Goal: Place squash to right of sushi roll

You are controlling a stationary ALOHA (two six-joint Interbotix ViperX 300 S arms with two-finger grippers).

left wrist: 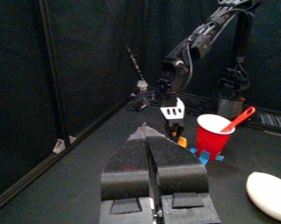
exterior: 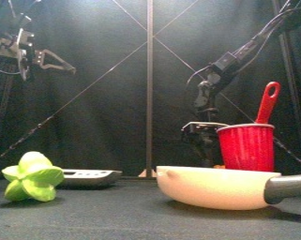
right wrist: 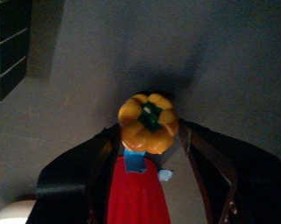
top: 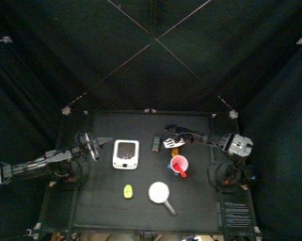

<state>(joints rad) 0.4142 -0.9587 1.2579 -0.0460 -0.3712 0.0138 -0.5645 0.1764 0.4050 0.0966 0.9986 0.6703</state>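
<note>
- Squash [right wrist: 149, 121] sits on the worktop [top: 103, 207], towards the back, just behind the red cup [exterior: 247, 147] from the front. Not lifted.
- Right hand [left wrist: 171, 110] is down over the squash with jaws spread wide, one on each side. The right wrist view shows the jaws right up against the squash on both sides, but it is released and grips nothing.
- Left hand [left wrist: 149, 156] is raised at the left side, well away from the things, jaws pressed together and empty. That arm is resting.
- Sushi roll [top: 154, 144] reads as a tiny dark blob near the back of the worktop in the top view, close beside the squash. It is too small to confirm shape or the exact gap.
- Other things: white device [top: 125, 153], yellow-green piece [exterior: 31, 178] and white pan [exterior: 216, 186] at the front, and a small blue piece [right wrist: 133, 162] by the cup's foot.
- Done, judged: approach and alignment on the squash.
- Left, judged: clench on the squash, lift, carry to the spot right of the sushi roll, set down, let go.
- Progress: early, at the pre-grasp stage.
- Watch: the red cup and blue piece are near the jaws and could get nudged when they clench.
</note>
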